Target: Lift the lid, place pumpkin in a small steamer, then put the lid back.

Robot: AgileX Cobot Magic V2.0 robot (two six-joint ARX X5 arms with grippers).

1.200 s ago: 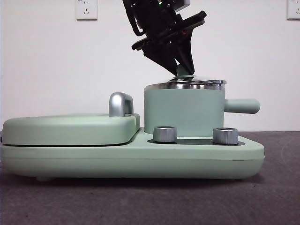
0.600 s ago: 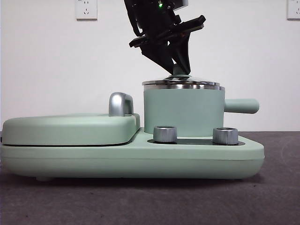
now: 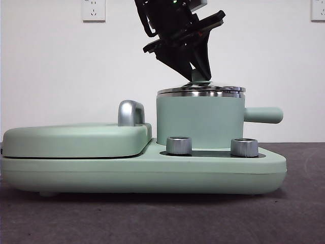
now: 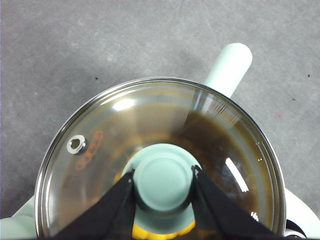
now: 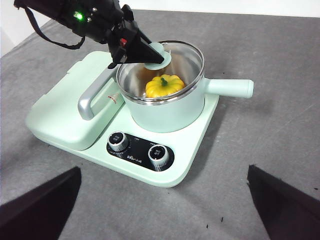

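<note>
The small steamer (image 3: 198, 122) stands on the right half of the appliance, its side handle (image 3: 264, 115) pointing right. The lid (image 3: 200, 90) lies on the pot's chrome rim, a little tilted. My left gripper (image 3: 199, 75) comes down from above and is shut on the lid's mint-green knob (image 4: 163, 180). The pumpkin (image 5: 164, 86) sits inside the pot; in the left wrist view it shows yellow (image 4: 160, 232) through the glass (image 4: 150, 125). My right gripper (image 5: 162, 202) is open and empty, high above the table in front of the appliance.
The flat griddle cover (image 3: 76, 140) with its chrome handle (image 3: 130, 113) fills the left half of the appliance base (image 3: 152, 175). Two chrome knobs (image 3: 179, 145) (image 3: 244, 147) stand in front of the pot. Grey table lies all around.
Since half a second ago my left gripper has shifted slightly right with the lid; the pot and its handle have moved a little right, and the lid has gone from level to slightly tilted.
</note>
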